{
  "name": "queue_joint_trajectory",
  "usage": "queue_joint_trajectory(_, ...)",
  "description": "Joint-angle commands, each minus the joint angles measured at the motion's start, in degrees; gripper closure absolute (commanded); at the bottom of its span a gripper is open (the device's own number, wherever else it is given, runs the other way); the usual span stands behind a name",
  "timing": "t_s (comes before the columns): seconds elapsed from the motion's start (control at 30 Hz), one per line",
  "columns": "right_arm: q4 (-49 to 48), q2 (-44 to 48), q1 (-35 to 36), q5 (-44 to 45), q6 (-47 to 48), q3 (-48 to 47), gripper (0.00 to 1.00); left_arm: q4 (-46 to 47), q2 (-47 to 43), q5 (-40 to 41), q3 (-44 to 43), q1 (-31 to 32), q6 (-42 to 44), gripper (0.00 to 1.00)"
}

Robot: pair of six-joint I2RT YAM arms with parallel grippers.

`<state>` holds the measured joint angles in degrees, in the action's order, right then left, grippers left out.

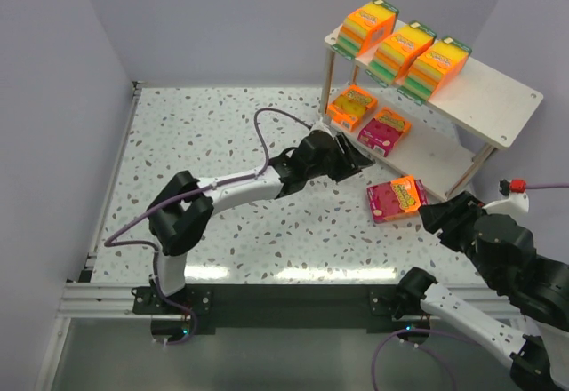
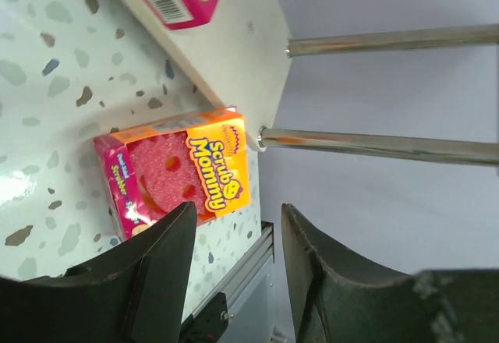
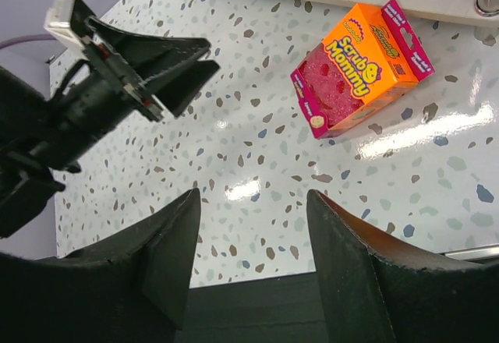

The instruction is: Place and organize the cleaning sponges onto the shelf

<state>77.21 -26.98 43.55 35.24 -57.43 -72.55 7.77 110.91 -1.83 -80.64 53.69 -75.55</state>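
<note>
While the left arm (image 1: pixel 240 187) stretches far-right to the shelf (image 1: pixel 498 98), left gripper (image 1: pixel 354 167) stands spread, empty. Right gripper (image 3: pixel 251 199), near the pink pack (image 1: pixel 396 199), likewise.

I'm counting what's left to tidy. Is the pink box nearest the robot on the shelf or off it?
Off. The box lies flat on the speckled table, beside the shelf's front leg.

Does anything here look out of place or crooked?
Yes. One pink-and-orange sponge pack lies askew on the table beside the shelf, while the other packs sit on its boards.
</note>
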Motion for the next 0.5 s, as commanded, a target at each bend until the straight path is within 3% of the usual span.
queue_joint_trajectory(0.0,11.1,0.3,0.1,1.1,-1.0,1.0,0.39,-3.8,0.4,-2.0,0.5,-0.5,6.5,0.47)
queue_joint_trajectory(0.47,10.7,-0.3,0.1,0.8,-1.1,0.9,0.39,-9.5,11.5,-4.0,-6.4,0.6,7.1,0.43)
